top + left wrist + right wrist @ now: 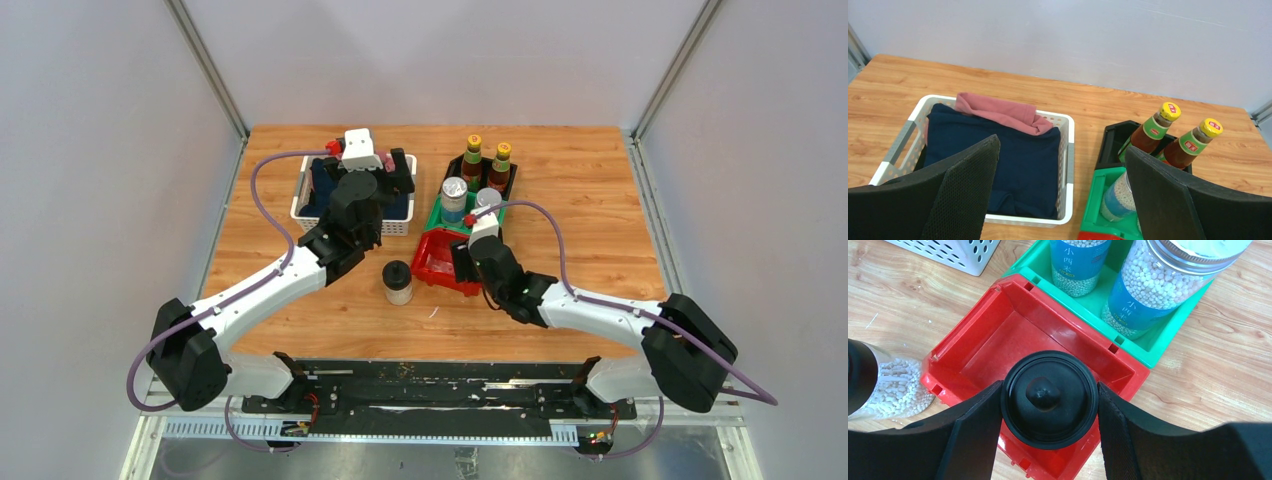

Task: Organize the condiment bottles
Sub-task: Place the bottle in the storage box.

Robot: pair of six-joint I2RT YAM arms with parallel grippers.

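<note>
Wooden desk (600, 200), grey walls behind. Right hand (1049, 390) clamps a black-lidded jar (1048, 412) over the red bin (1068, 335). Left hand (1062, 146) hangs wide open above the basket (1068, 150). Another jar (398, 282) stands on the desk beside the red bin. Shakers (454, 196) sit in the green bin (1158, 347), sauce bottles (472, 158) in the black bin (1113, 145).

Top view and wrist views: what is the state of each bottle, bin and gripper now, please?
Sauce bottles, capped, upright in black bin.
Shakers, lids on, upright in green bin.
Held jar, lid on, gripped over red bin.
Other jar, lid on, upright on table.
Red bin, visible floor bare.
Left gripper, open, empty.
Right gripper, shut on held jar.
</note>
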